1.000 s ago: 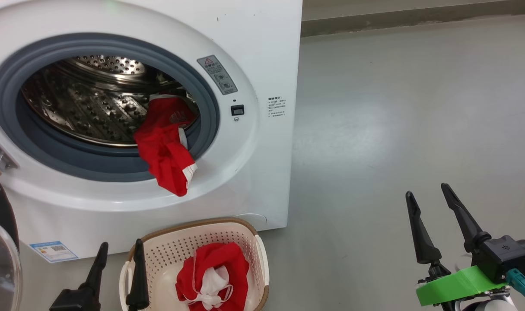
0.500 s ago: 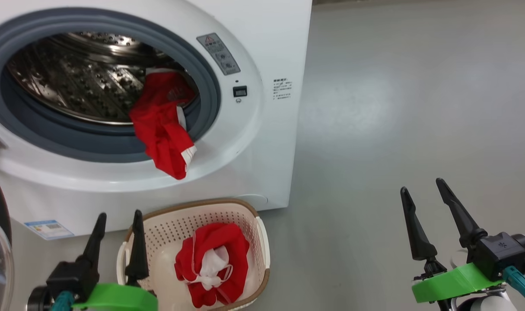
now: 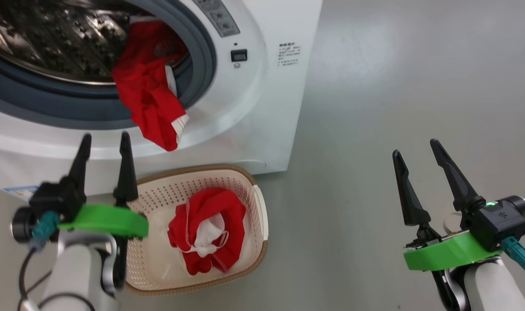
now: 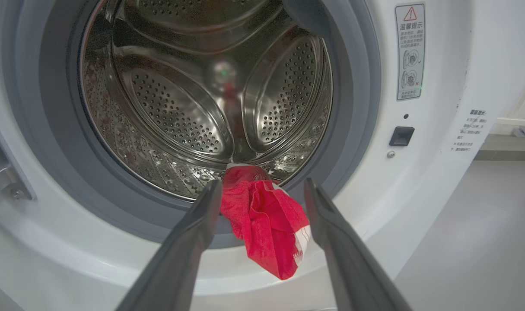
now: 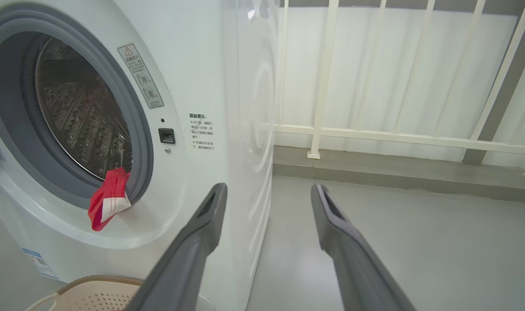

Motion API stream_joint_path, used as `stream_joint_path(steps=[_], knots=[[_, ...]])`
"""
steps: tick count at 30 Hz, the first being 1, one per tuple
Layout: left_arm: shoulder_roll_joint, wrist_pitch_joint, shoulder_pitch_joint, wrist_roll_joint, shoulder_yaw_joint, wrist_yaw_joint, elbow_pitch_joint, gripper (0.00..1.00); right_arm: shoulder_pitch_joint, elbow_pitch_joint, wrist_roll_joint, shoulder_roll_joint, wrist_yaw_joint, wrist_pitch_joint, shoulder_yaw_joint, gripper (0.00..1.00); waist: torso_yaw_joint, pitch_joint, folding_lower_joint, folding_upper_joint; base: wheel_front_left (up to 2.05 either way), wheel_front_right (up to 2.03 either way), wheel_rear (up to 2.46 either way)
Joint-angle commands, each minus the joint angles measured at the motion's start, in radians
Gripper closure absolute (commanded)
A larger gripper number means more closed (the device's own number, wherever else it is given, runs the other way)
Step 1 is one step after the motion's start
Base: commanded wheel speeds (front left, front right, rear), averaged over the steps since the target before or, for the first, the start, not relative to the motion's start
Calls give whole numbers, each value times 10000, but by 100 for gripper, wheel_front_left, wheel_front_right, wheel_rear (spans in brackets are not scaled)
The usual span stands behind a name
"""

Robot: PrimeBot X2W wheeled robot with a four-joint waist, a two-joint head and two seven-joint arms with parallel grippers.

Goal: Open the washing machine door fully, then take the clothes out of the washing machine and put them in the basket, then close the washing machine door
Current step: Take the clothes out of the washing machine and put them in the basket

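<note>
Since a second ago your head camera has dipped toward the floor (image 3: 396, 86), and the left end effector (image 3: 105, 138) has moved level in front of the washing machine (image 3: 262, 86), just beside the basket (image 3: 193, 169), jaws spread and empty. The right end effector (image 3: 415, 147) hangs well apart over bare floor, likewise open and holding nothing.

One red garment (image 3: 206, 229) lies in the basket. A second red garment (image 3: 147, 99) drapes out of the drum over the grey seal (image 3: 202, 65).

Fetching that one is, I judge, the step in hand. Bring your left fingers around the bunched upper fold, not the striped tip, and close before drawing back. The floor is plain grey. A white railing (image 5: 374, 134) stands beyond the machine.
</note>
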Motion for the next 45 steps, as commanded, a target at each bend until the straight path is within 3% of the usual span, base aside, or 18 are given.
stream_joint_path(steps=[1,22,29,37,45], knots=[[288,-90,-481,51,318,-51,-50,0,-309,-286,-60,-47,4,-63,247,0,-31,461,0,0,0,0,0],[995,-90,-5175,300,720,172,3075,0,-1597,-179,-204,-47,4,-63,813,0,-598,2579,0,0,0,0,0],[1173,134,-6422,36,802,-68,4669,0,-1801,48,-264,-53,4,-63,1096,0,-766,2778,0,0,0,0,0],[1422,1500,-7807,-597,1018,-442,6577,0,-1891,319,-594,-68,4,-63,1448,0,-977,2744,0,0,0,0,0],[1558,3285,-8499,-829,954,-438,8047,0,-1923,505,-543,-60,4,-63,1720,0,-1185,2541,0,0,0,0,0]])
